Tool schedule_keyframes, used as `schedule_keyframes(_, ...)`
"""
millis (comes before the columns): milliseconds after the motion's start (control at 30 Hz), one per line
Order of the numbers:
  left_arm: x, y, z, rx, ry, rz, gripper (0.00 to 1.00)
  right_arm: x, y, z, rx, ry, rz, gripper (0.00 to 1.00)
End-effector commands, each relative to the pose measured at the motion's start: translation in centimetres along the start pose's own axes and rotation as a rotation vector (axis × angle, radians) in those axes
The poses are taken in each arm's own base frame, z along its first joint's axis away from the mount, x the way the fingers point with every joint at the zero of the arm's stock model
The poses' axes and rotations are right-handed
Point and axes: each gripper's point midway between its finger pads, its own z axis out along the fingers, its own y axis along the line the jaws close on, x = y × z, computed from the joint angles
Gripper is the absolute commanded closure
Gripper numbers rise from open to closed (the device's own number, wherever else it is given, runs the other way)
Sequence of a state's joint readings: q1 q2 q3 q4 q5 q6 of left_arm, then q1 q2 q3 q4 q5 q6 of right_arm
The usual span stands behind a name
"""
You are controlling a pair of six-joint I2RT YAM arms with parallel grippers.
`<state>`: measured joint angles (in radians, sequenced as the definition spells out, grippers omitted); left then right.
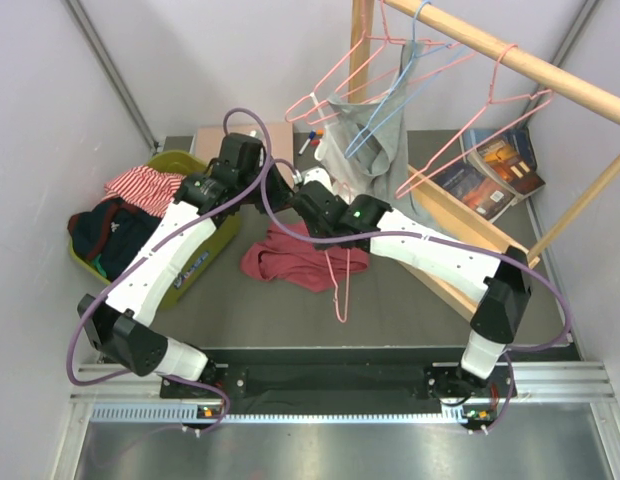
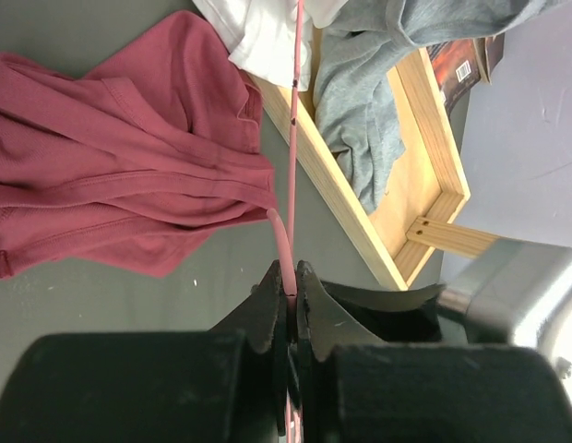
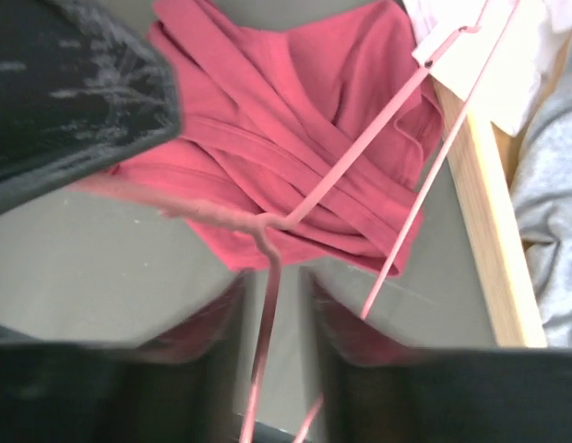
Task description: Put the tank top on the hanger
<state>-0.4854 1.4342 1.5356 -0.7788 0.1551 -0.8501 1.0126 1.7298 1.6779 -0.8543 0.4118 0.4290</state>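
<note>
The maroon tank top [image 1: 290,262] lies crumpled on the dark table between the arms; it also shows in the left wrist view [image 2: 120,157] and the right wrist view [image 3: 295,111]. The pink wire hanger [image 1: 340,285] is held in the air above it, one end reaching toward the near edge. My left gripper [image 2: 291,277] is shut on a hanger wire [image 2: 291,166] beside the cloth's edge. My right gripper [image 3: 272,295] is open, and one shoulder and the bottom bar of the hanger run between its fingers without being clamped. In the top view both grippers meet above the tank top's far edge.
A yellow-green basket [image 1: 180,165] of clothes with a red-and-white striped cloth [image 1: 140,185] stands at left. A wooden rack [image 1: 510,55] at right carries pink hangers [image 1: 330,80] and a grey garment [image 1: 365,140] on a blue hanger. Books [image 1: 500,165] lie behind it.
</note>
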Motion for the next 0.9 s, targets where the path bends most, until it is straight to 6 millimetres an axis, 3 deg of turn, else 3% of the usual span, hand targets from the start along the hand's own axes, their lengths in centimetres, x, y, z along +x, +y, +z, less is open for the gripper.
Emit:
schedule_keyframes(0,-0.6,-0.9,-1.1,0.034,-0.041,-0.012,1.0,-1.3,-0.2,-0.7,0.026,-0.038,-0.031,0.88)
schedule_keyframes(33,-0.6,-1.1,-1.3,0.049,-0.044,-0.005,0.91,-1.2,-0.1,-0.8,0.013,-0.033,-0.029,0.98)
schedule_keyframes(67,-0.3,-0.9,-1.2,0.051,-0.035,-0.002,0.76,-1.2,-0.1,-0.9,0.004,-0.034,-0.024,1.0)
schedule_keyframes(100,-0.2,-0.9,-1.3,0.058,-0.036,0.006,0.52,-1.1,-0.2,-1.0,-0.008,-0.028,-0.019,1.0)
schedule_keyframes(133,0.0,-0.8,-1.6,0.066,-0.036,0.028,0.22,-0.9,-0.1,-1.5,-0.044,-0.02,-0.012,1.0)
schedule_keyframes(200,0.6,-0.3,-2.2,0.072,-0.034,0.056,0.04,-1.0,-0.7,-1.7,-0.087,-0.021,0.016,1.0)
schedule_keyframes(233,0.8,0.2,-2.3,0.069,-0.032,0.084,0.01,-0.3,-0.7,-2.5,-0.146,-0.003,0.028,1.0)
schedule_keyframes(433,3.7,5.2,-3.7,-0.027,-0.035,0.124,0.01,0.2,-2.2,-6.0,-0.326,-0.013,0.023,1.0)
schedule_keyframes(533,5.3,9.1,-3.0,-0.141,-0.025,0.104,0.01,0.4,-2.3,-8.2,-0.407,-0.002,0.001,1.0)
schedule_keyframes(567,6.5,11.1,-2.3,-0.197,0.002,0.096,0.01,0.6,-2.6,-8.6,-0.421,0.013,0.007,1.0)
schedule_keyframes(667,7.2,14.8,-0.5,-0.312,-0.005,0.1,0.05,0.6,-2.2,-10.2,-0.508,0.013,0.018,1.0)
schedule_keyframes(767,7.1,18.2,1.2,-0.458,-0.002,0.094,0.2,0.6,-1.6,-11.1,-0.573,0.019,0.027,1.0)
schedule_keyframes(867,7.4,21.0,3.0,-0.567,0.021,0.121,0.27,0.2,-0.9,-11.7,-0.632,0.012,0.025,1.0)
